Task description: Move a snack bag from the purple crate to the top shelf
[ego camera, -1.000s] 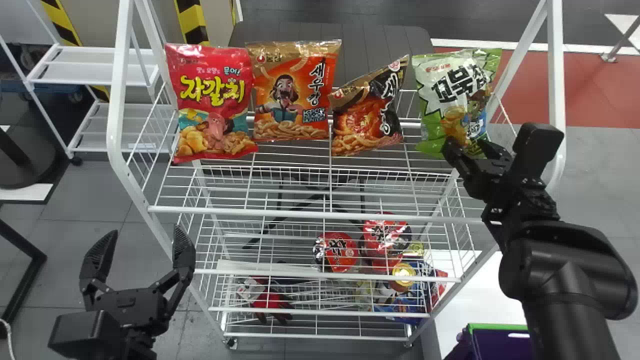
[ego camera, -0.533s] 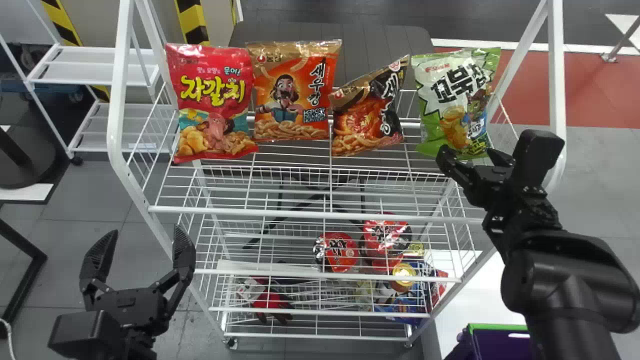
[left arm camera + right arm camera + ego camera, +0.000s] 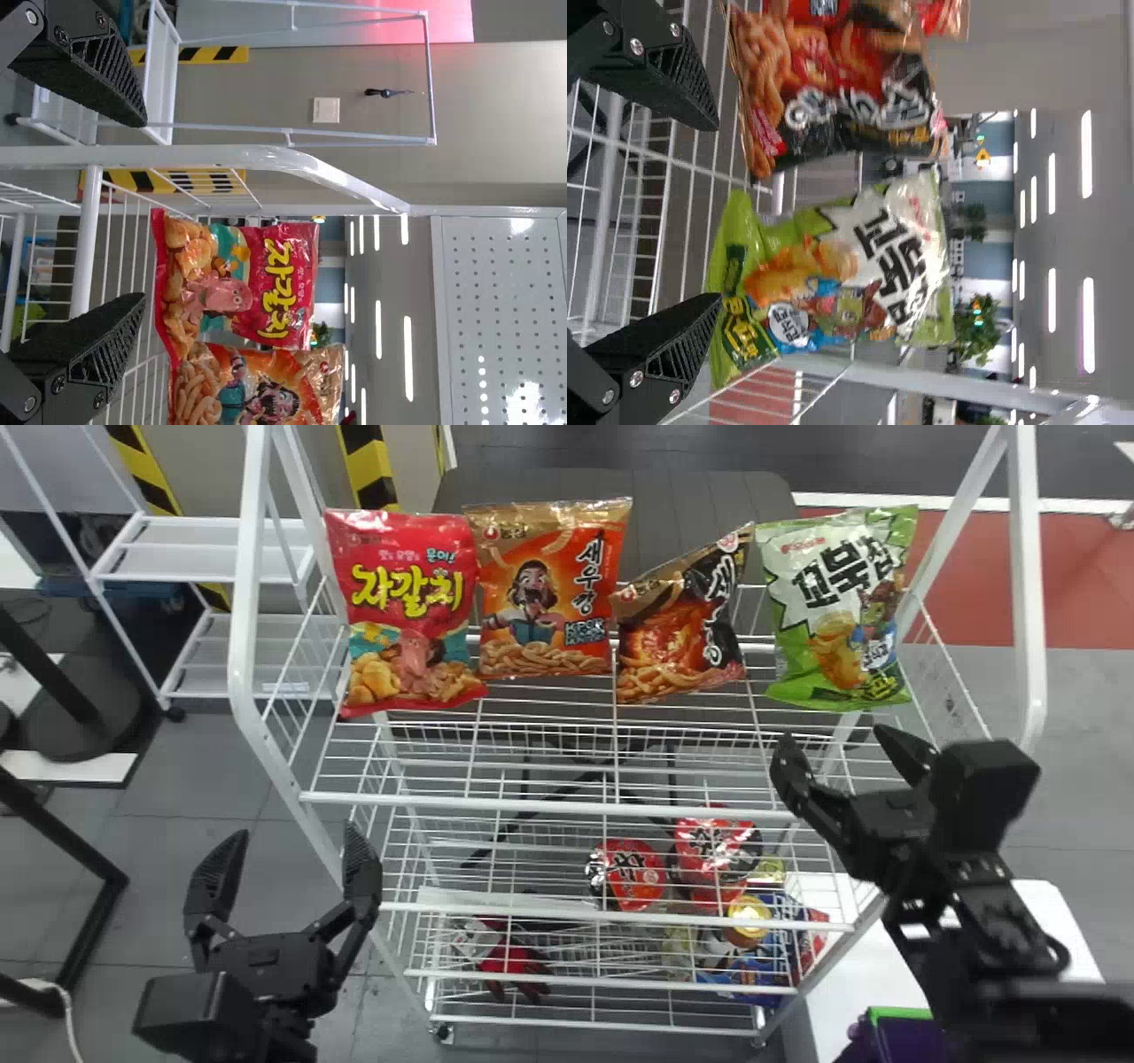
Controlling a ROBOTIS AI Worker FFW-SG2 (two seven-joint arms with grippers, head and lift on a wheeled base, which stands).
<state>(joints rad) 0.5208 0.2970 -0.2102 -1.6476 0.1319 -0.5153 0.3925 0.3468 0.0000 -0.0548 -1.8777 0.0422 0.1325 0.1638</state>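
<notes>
Head view: right hand (image 3: 831,733) gapes near green bag (image 3: 837,615).

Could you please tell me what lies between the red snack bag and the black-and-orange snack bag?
In the head view, an orange snack bag with a gold top stands between them.

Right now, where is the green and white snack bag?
In the head view, the green and white snack bag stands at the right end of the rack's top shelf, beside the black and orange bag.
</notes>
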